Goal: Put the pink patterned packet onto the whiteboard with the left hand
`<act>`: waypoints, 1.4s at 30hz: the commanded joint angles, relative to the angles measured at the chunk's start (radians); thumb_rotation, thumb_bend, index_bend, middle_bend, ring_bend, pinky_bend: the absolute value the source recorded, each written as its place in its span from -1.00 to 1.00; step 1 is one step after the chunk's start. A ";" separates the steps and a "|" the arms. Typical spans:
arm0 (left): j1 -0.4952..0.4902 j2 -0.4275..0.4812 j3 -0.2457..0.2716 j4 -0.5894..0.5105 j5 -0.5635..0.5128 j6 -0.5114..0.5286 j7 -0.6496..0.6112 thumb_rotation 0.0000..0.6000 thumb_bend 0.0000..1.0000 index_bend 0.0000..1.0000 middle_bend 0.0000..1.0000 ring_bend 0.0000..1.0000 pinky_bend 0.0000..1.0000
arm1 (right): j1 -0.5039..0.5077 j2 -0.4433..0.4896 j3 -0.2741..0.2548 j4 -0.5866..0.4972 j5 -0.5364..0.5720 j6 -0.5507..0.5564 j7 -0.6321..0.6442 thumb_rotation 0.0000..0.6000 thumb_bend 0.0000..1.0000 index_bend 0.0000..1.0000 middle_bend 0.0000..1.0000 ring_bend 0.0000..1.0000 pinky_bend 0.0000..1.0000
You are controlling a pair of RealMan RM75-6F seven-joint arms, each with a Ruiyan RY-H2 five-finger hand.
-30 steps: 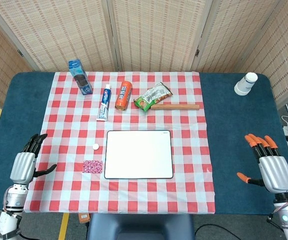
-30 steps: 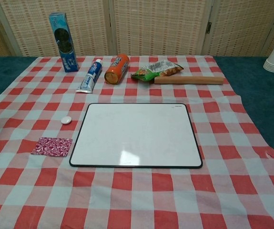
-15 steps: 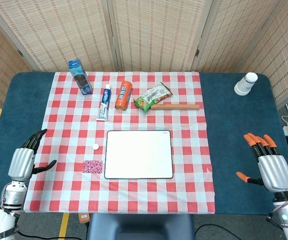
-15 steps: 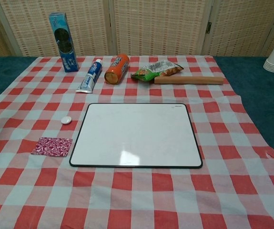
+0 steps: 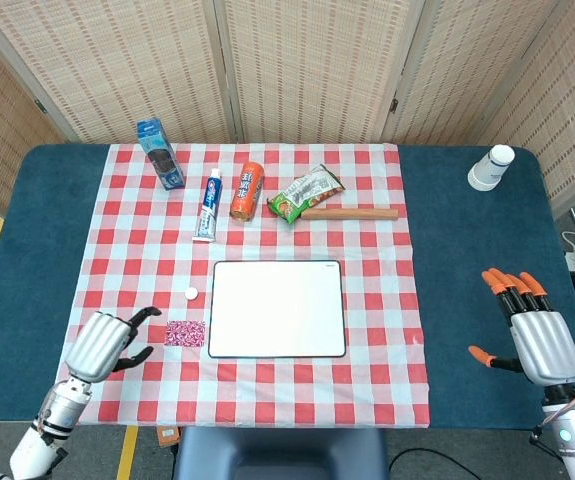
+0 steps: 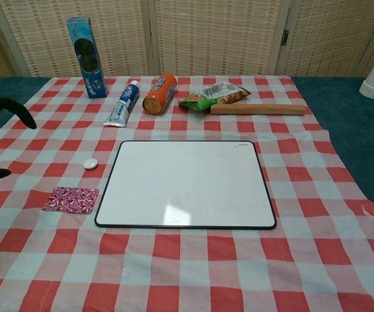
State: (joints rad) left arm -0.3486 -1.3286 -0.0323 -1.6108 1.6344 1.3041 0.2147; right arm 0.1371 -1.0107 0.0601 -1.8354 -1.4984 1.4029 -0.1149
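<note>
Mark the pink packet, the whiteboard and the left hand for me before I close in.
pink patterned packet point(image 6: 71, 199), chest view, middle of its top face.
whiteboard point(image 6: 185, 183), chest view, bare white centre.
left hand point(image 5: 105, 346), head view, back of the hand, just left of the packet.

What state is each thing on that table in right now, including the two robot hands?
pink patterned packet: flat on cloth, left of whiteboard, untouched
whiteboard: flat, blank
left hand: open, beside packet
right hand: open, holding nothing
toothpaste tube: lying down
blue box: upright
orange can: on its side
</note>
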 commanded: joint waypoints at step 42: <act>-0.285 -0.122 -0.062 -0.031 -0.615 -0.383 0.526 1.00 -0.51 -0.38 1.00 1.00 1.00 | 0.011 0.023 0.004 0.011 0.014 -0.019 0.056 0.71 -0.87 -1.00 -0.76 -0.89 -0.79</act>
State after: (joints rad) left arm -0.6274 -1.4535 -0.0985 -1.6443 1.0282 0.9251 0.7369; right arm 0.1483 -0.9878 0.0645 -1.8241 -1.4846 1.3844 -0.0589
